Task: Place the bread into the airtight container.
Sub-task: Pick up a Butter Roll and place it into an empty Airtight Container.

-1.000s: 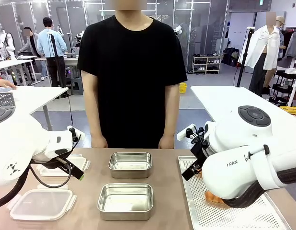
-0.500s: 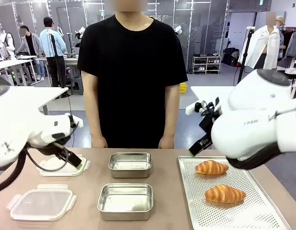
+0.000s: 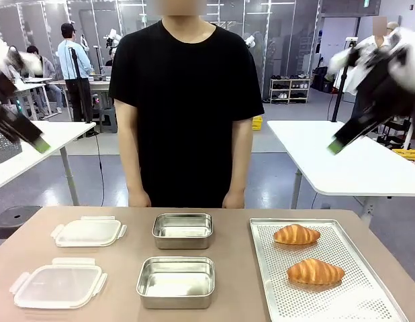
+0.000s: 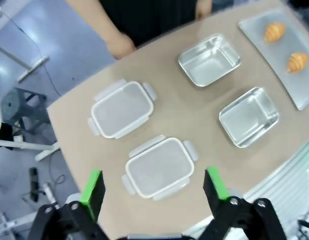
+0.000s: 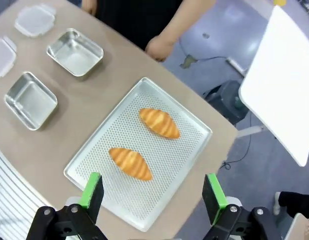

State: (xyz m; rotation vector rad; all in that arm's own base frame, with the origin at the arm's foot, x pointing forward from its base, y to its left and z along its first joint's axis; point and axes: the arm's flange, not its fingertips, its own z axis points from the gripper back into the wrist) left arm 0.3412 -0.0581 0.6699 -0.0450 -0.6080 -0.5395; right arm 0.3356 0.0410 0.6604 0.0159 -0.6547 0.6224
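Both croissants lie side by side on the tray at the robot's right, untouched, well apart from the two open tins at mid-tabletop. The right fingers stand wide apart and empty, high above the tray. The left fingers are likewise apart and empty, high over the two lids. The likely trouble is the long drop. A descent that lands off-centre could shove a croissant along the perforated tray, and too hard a squeeze would crush the soft pastry. The person's hands rest at the far edge, close to the far tin and the tray's corner, so a wide swing could meet them. In the front view both sets of fingers are blurred streaks in the upper corners, with no readable gap. The wrist views show that gap plainly and give the layout from above, but little of the person.
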